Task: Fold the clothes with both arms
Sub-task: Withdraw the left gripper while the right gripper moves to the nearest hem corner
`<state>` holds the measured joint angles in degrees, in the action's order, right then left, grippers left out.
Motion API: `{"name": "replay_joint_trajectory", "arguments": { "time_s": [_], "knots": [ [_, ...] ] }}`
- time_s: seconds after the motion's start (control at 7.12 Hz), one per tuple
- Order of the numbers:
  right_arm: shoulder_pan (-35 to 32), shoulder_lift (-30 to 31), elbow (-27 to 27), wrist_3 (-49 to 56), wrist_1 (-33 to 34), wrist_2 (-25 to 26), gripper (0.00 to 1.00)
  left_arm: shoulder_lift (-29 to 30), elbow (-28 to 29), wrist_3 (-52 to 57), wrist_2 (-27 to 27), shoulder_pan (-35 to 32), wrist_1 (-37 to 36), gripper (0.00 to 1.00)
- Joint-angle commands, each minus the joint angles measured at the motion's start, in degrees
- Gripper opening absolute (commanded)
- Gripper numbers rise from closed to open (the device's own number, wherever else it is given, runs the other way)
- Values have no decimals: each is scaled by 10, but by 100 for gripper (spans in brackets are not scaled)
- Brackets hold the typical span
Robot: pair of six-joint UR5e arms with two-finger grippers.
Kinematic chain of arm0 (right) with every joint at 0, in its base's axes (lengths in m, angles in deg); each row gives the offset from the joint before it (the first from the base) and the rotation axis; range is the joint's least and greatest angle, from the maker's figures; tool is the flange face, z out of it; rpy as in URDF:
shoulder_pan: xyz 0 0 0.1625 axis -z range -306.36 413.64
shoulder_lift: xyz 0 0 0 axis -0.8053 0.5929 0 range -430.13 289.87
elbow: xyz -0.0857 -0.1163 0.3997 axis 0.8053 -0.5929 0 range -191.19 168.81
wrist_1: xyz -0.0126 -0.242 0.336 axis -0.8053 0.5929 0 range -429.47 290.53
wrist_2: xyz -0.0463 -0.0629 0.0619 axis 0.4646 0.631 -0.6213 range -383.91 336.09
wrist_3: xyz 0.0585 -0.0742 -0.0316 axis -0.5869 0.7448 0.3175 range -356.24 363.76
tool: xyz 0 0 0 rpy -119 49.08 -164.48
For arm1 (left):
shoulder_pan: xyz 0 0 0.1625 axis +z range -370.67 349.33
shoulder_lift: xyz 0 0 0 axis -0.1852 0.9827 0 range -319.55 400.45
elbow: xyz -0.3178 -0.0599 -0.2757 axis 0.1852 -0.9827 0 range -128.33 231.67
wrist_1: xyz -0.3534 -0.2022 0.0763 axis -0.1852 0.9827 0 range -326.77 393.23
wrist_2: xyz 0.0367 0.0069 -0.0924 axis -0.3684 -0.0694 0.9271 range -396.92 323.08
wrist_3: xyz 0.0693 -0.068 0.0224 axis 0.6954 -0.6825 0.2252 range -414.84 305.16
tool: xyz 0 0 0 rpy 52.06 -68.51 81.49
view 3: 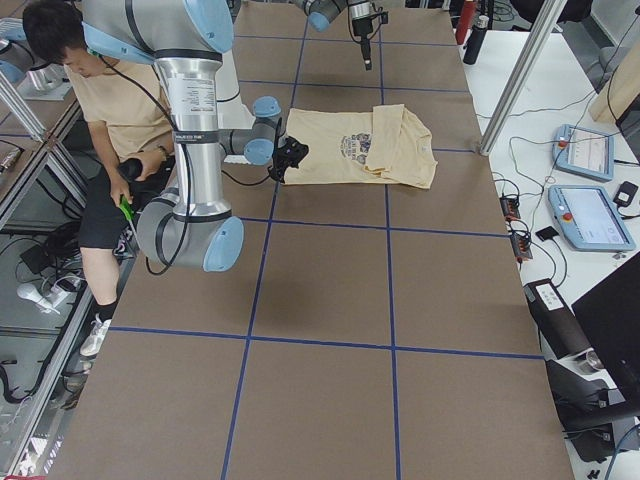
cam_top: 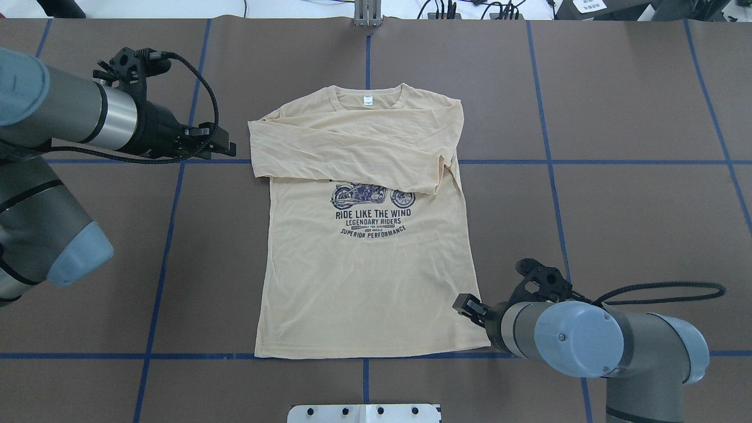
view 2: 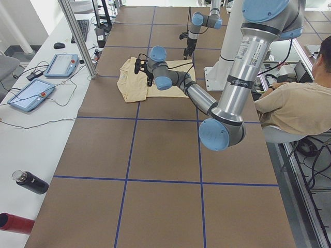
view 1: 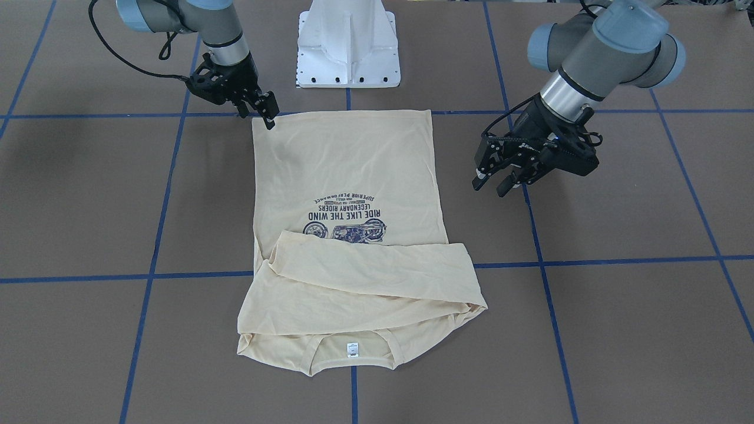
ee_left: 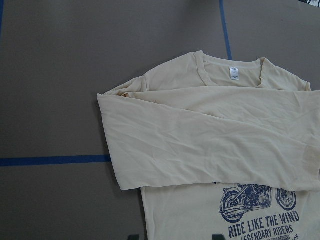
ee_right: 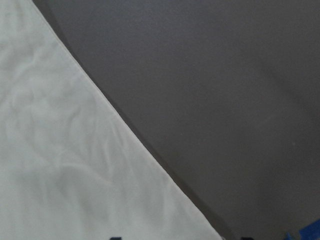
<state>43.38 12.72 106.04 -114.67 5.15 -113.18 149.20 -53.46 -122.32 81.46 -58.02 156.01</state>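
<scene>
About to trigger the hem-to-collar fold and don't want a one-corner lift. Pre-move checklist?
1. Sleeves folded in: ok. Both lie across the chest of the T-shirt.
2. Hem flat: ok. It lies straight with no bunching visible.
3. Right hand at its hem corner: ok. It is over the corner with jaws open.
4. Right hand touching the fabric: cannot tell.
5. Left hand at the other hem corner: not ok. It is open beside the folded sleeves, off the shirt.
6. Collar flat: ok. The label shows.
</scene>
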Motion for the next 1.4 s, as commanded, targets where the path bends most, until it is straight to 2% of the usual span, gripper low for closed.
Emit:
{"name": "replay_joint_trajectory", "arguments": {
  "time_s": [0.0, 0.7, 1.26],
  "knots": [
    [5, 3, -4, -10, 0, 2, 84, 0, 0, -3, 0, 1, 0, 58],
    [5, 4, -12, -22, 1, -2, 73, 1, -1, -3, 0, 1, 0, 59],
    [15, 4, -12, -35, 1, -2, 71, 1, 0, -3, 0, 1, 0, 59]
  ]
}}
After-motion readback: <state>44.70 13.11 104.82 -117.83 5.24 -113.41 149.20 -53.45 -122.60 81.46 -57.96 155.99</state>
